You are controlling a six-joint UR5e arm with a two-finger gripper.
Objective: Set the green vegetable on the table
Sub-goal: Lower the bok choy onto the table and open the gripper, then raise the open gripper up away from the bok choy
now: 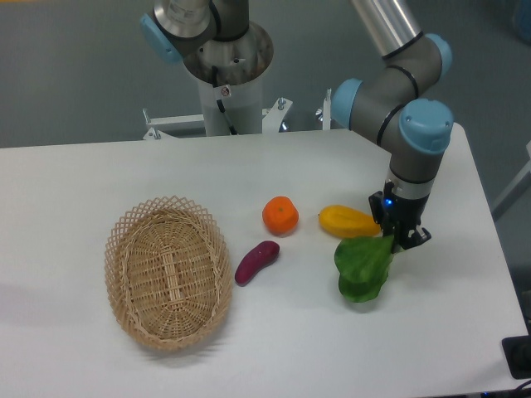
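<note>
One green vegetable (363, 268) hangs from the gripper (397, 241), stem between its jaws.

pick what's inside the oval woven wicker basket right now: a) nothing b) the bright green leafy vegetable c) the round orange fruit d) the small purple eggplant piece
a: the oval woven wicker basket shows only its bare weave, while the round orange fruit, small purple eggplant piece and bright green leafy vegetable are all outside it, to its right.

Table (249, 174): white, smooth, matt sheen. Basket (168, 272): woven wicker, rough open lattice rim. Green vegetable (362, 267): glossy plastic, crinkled leaf. Orange (280, 215): dimpled plastic look, slight shine. Yellow vegetable (348, 220): smooth, glossy. Purple piece (256, 262): smooth, satin. Arm (398, 75): brushed grey metal, blue plastic caps.
</note>
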